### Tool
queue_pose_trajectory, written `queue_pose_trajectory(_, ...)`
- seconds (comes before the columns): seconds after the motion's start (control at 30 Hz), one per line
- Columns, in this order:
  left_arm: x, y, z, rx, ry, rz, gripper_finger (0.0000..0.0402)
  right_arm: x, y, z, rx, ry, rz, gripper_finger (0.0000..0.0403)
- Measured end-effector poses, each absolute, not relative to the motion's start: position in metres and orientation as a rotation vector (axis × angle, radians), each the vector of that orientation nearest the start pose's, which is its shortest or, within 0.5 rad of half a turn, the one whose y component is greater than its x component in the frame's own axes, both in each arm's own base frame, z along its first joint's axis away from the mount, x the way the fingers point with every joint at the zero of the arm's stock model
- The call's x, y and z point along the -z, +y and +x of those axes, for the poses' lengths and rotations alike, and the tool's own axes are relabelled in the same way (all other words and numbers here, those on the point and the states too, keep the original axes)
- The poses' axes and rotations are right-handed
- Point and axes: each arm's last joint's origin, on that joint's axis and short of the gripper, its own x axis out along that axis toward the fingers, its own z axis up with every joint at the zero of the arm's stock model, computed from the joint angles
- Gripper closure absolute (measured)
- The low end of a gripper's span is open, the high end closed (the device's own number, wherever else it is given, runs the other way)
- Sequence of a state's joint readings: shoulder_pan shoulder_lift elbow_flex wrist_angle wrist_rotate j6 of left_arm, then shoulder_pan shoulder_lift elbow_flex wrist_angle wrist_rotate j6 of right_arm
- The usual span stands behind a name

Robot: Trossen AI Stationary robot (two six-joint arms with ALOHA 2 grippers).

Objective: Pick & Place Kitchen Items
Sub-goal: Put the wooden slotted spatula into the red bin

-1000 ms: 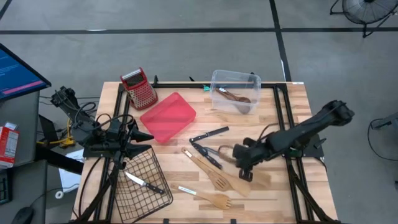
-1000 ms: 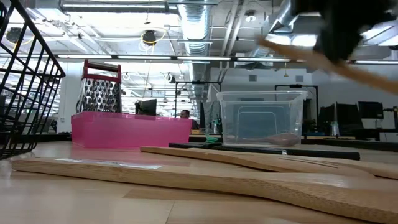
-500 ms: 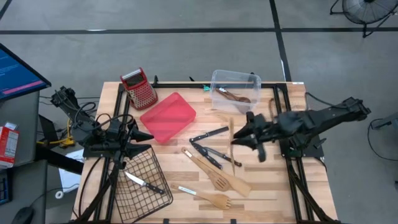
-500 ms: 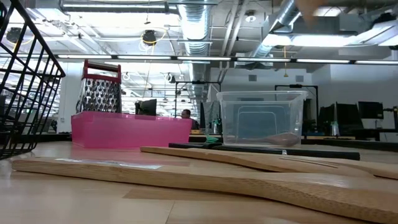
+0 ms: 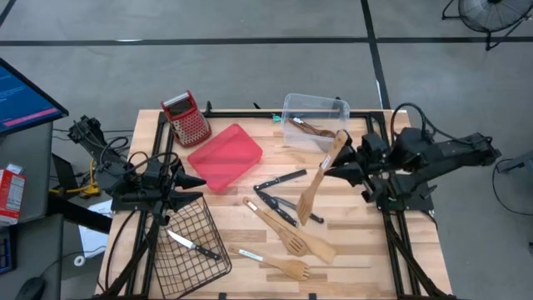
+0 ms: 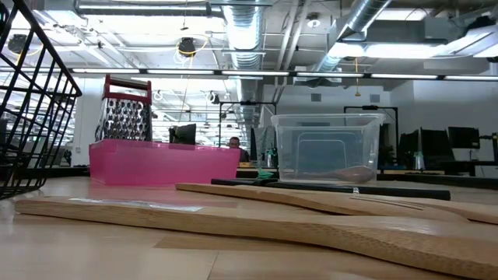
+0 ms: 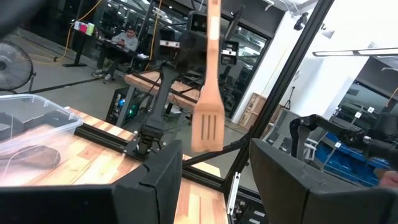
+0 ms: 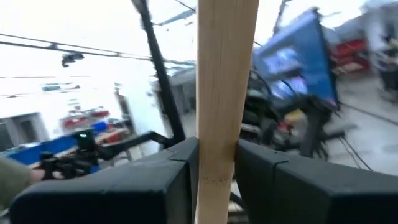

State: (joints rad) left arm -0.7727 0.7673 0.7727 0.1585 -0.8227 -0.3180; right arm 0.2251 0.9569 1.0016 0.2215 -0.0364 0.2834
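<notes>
My right gripper (image 5: 331, 169) is shut on a light wooden slotted turner (image 5: 319, 177), high over the table's right half, near a clear plastic bin (image 5: 315, 122). The left wrist view shows this turner (image 7: 208, 118) hanging in the air across the table. My left gripper (image 5: 200, 182) waits open at the left over a black wire basket (image 5: 187, 242), where one knife (image 5: 193, 247) lies. Three black-handled knives (image 5: 279, 179) and three more wooden utensils (image 5: 296, 236) lie flat on the table's middle. My right gripper pinches the turner's handle (image 8: 217, 124) between its two fingers, a little above the handle's middle. The fingers reach in about level from the table's right side and lie across the handle. The slotted head (image 7: 207, 127) hangs below, clear of the table.
A flat red tray (image 5: 225, 156) and a red-topped grater (image 5: 187, 119) stand at the far left of the table. The clear bin holds a wooden spoon (image 5: 316, 129). The low view looks past wooden utensils (image 6: 233, 222) lying in front of it.
My right gripper has risen from the table's near middle toward the far edge and tipped from pointing down to about level. The turner came up with it, lifted clear, and now hangs head down.
</notes>
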Motion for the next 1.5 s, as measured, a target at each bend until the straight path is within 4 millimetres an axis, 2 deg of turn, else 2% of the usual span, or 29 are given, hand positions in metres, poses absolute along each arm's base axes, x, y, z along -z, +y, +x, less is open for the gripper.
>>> queue_pose_trajectory(0.17,-0.362,-0.097,0.130,-0.031,-0.122,-0.435,0.0233,-0.425,0.044,0.207,-0.466,-0.367,0.267,0.0327)
queue_pose_trajectory(0.3,-0.363,-0.097,0.130,-0.030,-0.125,-0.439,0.0233,-0.427,0.045,0.210,-0.539,-0.417,0.242,0.0327)
queue_pose_trajectory(0.43,-0.365,-0.098,0.130,0.006,-0.138,-0.488,0.0233,-0.426,0.045,0.212,-0.551,-0.403,0.247,0.0327)
queue_pose_trajectory(0.57,-0.376,-0.100,0.133,0.074,-0.241,-0.577,0.0233,-0.421,0.041,0.222,-0.517,-0.378,0.242,0.0327)
queue_pose_trajectory(0.77,-0.388,-0.094,0.156,0.050,-0.444,-0.483,0.0226,-0.401,0.028,0.251,-0.458,-0.295,0.239,0.0327)
queue_pose_trajectory(1.0,-0.389,-0.067,0.193,-0.094,-0.515,-0.340,0.0172,-0.374,0.018,0.283,-0.435,-0.184,0.283,0.0327)
queue_pose_trajectory(1.2,-0.384,-0.045,0.225,-0.087,-0.474,-0.318,0.0129,-0.349,0.005,0.307,-0.380,-0.094,0.329,0.0327)
queue_pose_trajectory(1.37,-0.364,-0.025,0.246,-0.029,-0.339,-0.414,0.0125,-0.332,-0.001,0.320,-0.370,-0.033,0.357,0.0327)
queue_pose_trajectory(1.5,-0.358,-0.016,0.256,0.012,-0.309,-0.433,0.0128,-0.324,-0.002,0.326,-0.391,-0.001,0.370,0.0327)
